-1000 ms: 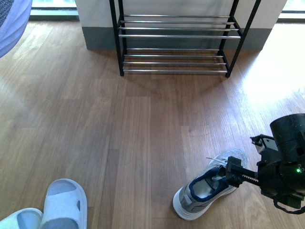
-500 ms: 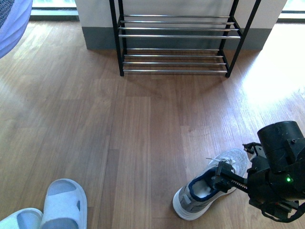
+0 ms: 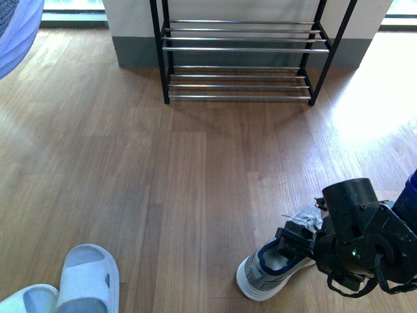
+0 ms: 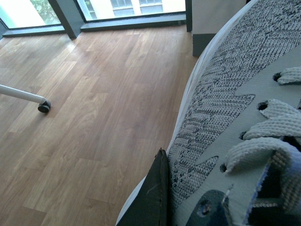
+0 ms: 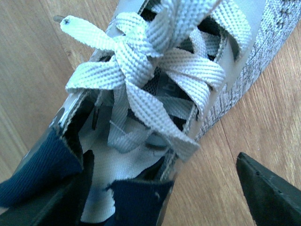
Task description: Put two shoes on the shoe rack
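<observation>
The right tool (image 3: pixel 290 240) stands spread open, one finger (image 5: pixel 47 214) inside the collar of the grey sneaker (image 3: pixel 257 274) and one outside its wall; that shoe lies well apart from the shoe rack (image 3: pixel 241 49). The left tool (image 4: pixel 178 207) is clenched on a second sneaker (image 4: pixel 225 94), a finger against its knit side

Daylight pours in from the windows (image 4: pixel 127 7), bright in my left wrist view, where the knit sneaker (image 4: pixel 221 94) looks crisp. In my front view, glare bleaches the floor (image 3: pixel 374 107) at upper right and soft shadow pools under the shoe rack (image 3: pixel 241 49). In my right wrist view the laces (image 5: pixel 155 61) are sharp, close and evenly lit.
</observation>
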Controlling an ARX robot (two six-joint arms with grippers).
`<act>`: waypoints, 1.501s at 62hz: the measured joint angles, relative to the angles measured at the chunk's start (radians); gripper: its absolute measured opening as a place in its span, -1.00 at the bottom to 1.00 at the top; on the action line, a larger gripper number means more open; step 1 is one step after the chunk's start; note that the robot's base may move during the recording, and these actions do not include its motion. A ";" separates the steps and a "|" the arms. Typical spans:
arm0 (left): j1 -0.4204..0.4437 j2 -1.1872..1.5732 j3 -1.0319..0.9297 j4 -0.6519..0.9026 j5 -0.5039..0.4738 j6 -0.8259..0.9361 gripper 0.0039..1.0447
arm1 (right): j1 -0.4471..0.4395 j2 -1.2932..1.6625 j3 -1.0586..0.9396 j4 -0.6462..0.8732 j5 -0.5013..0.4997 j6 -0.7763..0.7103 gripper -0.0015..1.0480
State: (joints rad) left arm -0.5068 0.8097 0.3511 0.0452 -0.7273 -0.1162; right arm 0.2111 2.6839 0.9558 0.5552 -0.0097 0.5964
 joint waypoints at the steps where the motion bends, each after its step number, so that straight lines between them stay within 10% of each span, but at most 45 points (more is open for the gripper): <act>1: 0.000 0.000 0.000 0.000 0.000 0.000 -0.98 | 0.003 0.003 0.000 0.010 0.003 -0.006 0.43; 31: 0.000 0.000 0.000 0.000 0.000 0.000 -0.98 | -0.003 0.018 0.035 -0.016 0.068 -0.075 -0.98; 52: 0.000 0.000 0.000 0.000 0.000 0.000 -0.98 | 0.006 0.017 0.022 0.029 0.135 -0.227 -0.98; 71: 0.000 0.000 0.000 0.000 0.001 0.000 -0.98 | -0.005 -0.278 -0.184 0.217 0.217 -0.657 -0.98; 93: 0.000 0.000 0.000 0.000 -0.002 0.000 -0.98 | -0.103 -0.995 -0.550 0.163 0.051 -0.987 -0.98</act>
State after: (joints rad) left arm -0.5068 0.8097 0.3511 0.0452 -0.7292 -0.1162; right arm 0.1078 1.6886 0.4053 0.7185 0.0414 -0.3904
